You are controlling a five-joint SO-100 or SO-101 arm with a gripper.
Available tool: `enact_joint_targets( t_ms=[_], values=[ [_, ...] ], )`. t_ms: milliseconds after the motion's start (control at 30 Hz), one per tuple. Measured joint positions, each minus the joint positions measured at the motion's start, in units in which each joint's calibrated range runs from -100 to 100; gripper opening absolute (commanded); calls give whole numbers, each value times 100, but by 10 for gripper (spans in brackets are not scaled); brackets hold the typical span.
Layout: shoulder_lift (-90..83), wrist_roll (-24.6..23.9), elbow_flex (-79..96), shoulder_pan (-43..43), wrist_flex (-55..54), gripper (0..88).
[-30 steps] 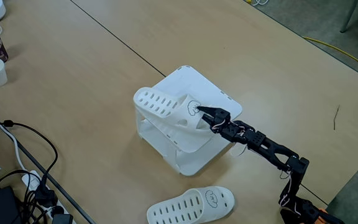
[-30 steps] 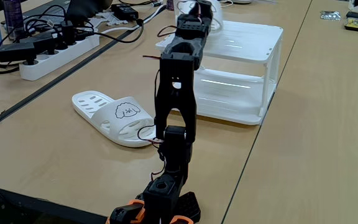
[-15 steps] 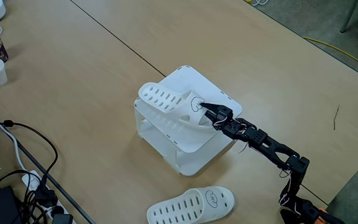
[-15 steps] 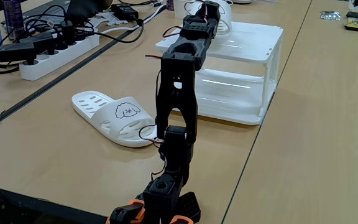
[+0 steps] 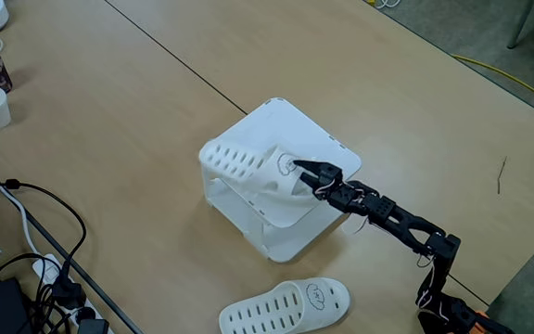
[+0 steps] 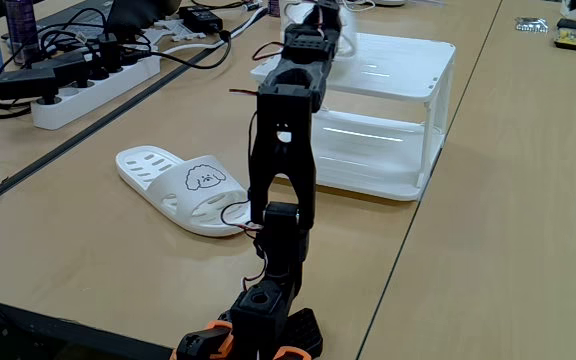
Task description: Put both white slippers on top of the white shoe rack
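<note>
We count 2 white rubber slide slippers w/ slot holes and 1 boxy white plastic two-tier shoe rack [image 5: 315, 139]: one slipper [image 5: 248, 172] lies on the rack's flat top toward its left edge in the higher fixed view, heel end at that edge, and the other slipper [image 6: 180, 187] sits on the table left of the black arm in the low fixed view. Our black two-finger gripper [image 5: 298, 168] is opening at the rack-top slipper's strap by its cartoon face drawing. No readable writing; the face on the table slipper [image 5: 286, 307] is just a doodle.
</note>
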Motion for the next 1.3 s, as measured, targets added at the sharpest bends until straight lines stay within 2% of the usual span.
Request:
enact_joint_targets(
  t_ms=[900,1100,1300],
  values=[
    [8,0,0,60,0,78],
    [8,0,0,-37,0,169],
    [0,0,90,-82,0,184]
  ],
)
